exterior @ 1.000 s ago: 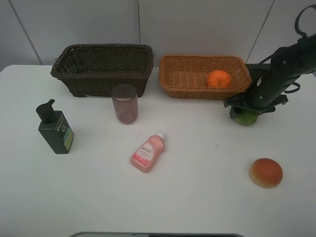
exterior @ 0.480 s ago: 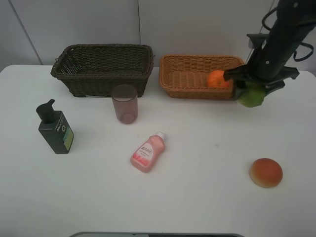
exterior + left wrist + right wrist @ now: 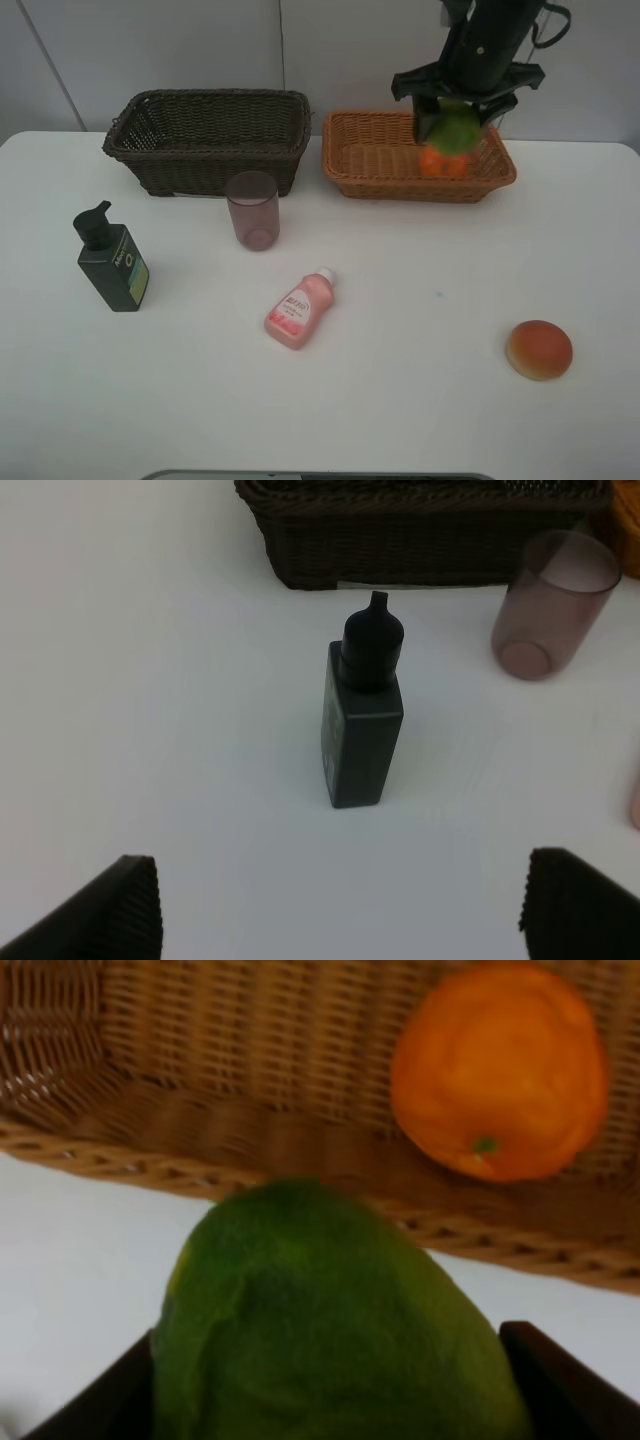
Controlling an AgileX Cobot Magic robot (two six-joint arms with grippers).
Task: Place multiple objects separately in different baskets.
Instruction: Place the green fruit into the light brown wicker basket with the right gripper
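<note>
Above the light basket: the right gripper (image 3: 455, 112) hangs in the air over the right half of the shallow, light orange-tan rectangular wicker basket (image 3: 368, 186).
Right claw: clamped on the green citrus fruit (image 3: 453, 130); in the right wrist view the fruit fills the space between the two dark fingers.
Green citrus fruit: held clear of the basket floor, above the weave.
Round orange (image 3: 441, 163): lying inside the tan basket toward its right end, half hidden behind the held fruit in the high view. It is plain in the right wrist view, resting by the woven wall.
Dark basket (image 3: 205, 150): a deeper, dark brown rectangular wicker basket at the back of the white table (image 3: 420, 280), just beside the tan one on its left.
Translucent mauve cup (image 3: 252, 209): upright on the table, just in front of the dark basket's right front corner.
Dark green pump bottle (image 3: 113, 260): upright near the table's left side, well apart from the cup.
Pink white-capped bottle (image 3: 298, 309): lying on its side near the middle of the table, cap toward the back.
Red-yellow round fruit (image 3: 539, 349): on the table at front right, well apart from everything else.
Left gripper (image 3: 345, 905): claw spread wide with nothing between its ribbed fingertips (image 3: 125, 905), facing the pump bottle.
</note>
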